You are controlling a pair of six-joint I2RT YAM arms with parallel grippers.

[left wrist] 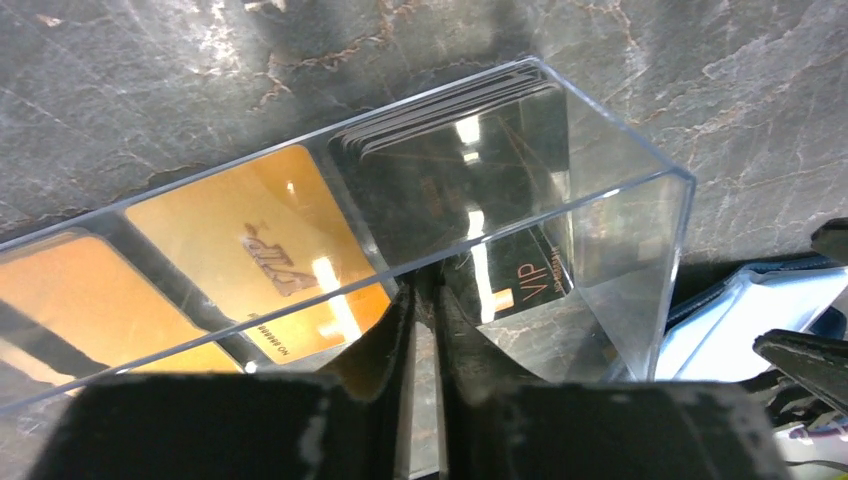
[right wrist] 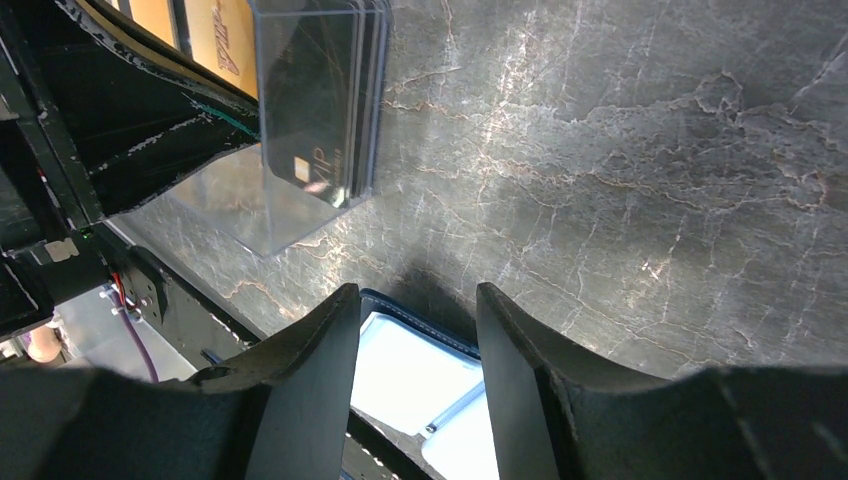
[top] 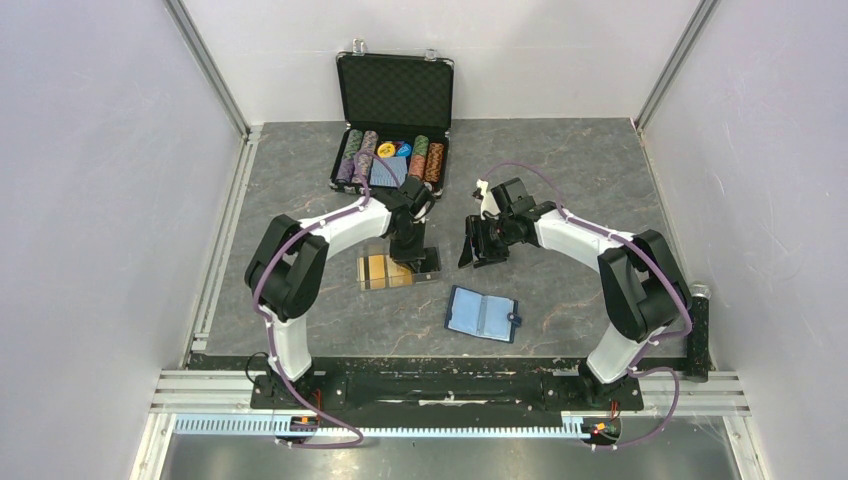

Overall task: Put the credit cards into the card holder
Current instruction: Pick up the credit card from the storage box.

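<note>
left wrist: left fingers nearly closed, hold unclear, at tray wall beside credit cards

You have one card holder, one clear tray and one chip briefcase. In the tray, count two gold-orange card faces and one stack of dark cards, number per stack unreadable.

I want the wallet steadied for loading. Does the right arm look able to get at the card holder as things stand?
Probably yes. The right claw is open and empty, hanging just beyond the card holder, which lies open on bare table; the clear tray sits off to one side, not between.
</note>
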